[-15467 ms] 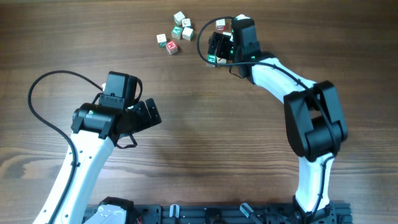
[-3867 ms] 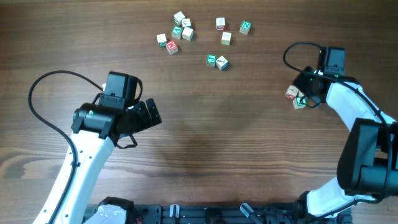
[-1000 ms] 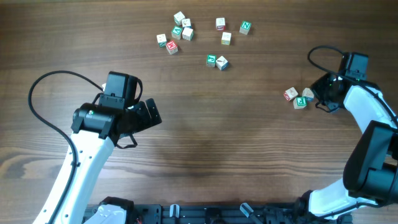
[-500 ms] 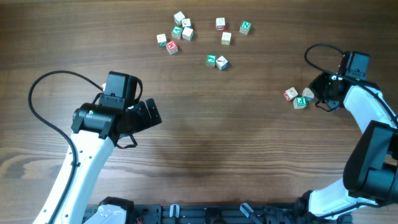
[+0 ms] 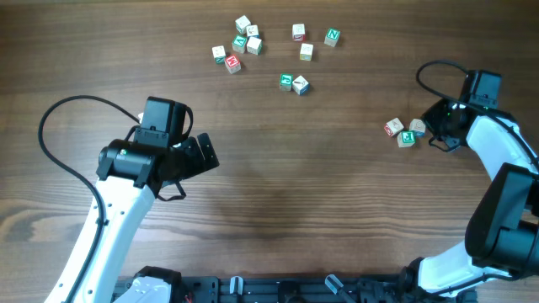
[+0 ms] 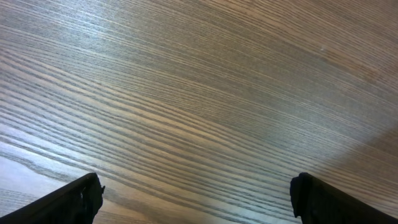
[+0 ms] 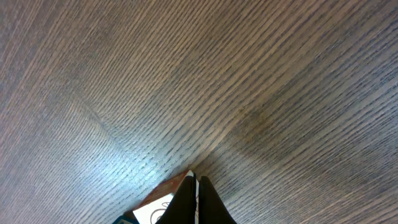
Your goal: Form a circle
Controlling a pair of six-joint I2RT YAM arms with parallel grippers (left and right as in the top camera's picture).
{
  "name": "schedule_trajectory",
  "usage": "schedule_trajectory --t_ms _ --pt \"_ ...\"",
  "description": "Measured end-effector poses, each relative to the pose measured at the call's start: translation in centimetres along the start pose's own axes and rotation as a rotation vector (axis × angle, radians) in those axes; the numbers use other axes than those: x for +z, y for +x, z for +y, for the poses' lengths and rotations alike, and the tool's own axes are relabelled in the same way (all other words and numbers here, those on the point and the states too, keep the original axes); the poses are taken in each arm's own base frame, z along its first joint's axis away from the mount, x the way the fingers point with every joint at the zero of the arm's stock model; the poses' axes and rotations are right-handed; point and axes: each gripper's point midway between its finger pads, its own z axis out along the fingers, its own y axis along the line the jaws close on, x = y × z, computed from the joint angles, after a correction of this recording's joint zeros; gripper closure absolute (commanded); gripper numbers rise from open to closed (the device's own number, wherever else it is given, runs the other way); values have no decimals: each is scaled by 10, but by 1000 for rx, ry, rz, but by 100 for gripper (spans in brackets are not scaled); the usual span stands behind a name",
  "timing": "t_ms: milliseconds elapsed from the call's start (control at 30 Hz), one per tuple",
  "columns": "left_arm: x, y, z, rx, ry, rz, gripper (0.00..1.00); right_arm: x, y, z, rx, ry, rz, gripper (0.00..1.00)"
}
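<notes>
Three tiny wooden letter cubes sit tightly together at the right of the table, and they form no circle: a red-faced one (image 5: pixel 392 127), a green-faced one (image 5: pixel 407 138) and a pale one (image 5: pixel 417 126). My right gripper (image 5: pixel 428 131) is just to their right, shut, with its tips against the pale cube. In the right wrist view the closed fingers (image 7: pixel 198 204) hang over a white-and-red cube face (image 7: pixel 158 208) and hold nothing. My left gripper (image 5: pixel 206 156) is far off at the left, open. Only bare wood shows between its fingertips (image 6: pixel 199 202).
A loose scatter of like cubes lies at the far edge: a bunch (image 5: pixel 240 46) at the left, a pair (image 5: pixel 294 82) nearer the middle, and others (image 5: pixel 316 40) to the right. The right arm's cable (image 5: pixel 434 69) loops above the small group.
My right gripper moved from the cubes at the far edge to the small group at the right, and is now shut. The three cubes and the left arm have stayed where they were.
</notes>
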Motion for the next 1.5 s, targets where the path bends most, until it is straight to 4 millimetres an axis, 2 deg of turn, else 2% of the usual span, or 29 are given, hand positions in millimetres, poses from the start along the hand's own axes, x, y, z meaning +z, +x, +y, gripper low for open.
schedule_trajectory --t_ms 500,900,1167,1500 --pt "0 0 0 0 0 0 0 5 7 3 -39 -24 34 96" --pt "0 0 0 0 0 0 0 5 -1 19 -102 -101 7 95" --pt "0 0 0 0 0 0 0 5 -3 9 -79 -48 -7 96" --pt "0 0 0 0 0 0 0 5 2 16 -126 -90 19 96"
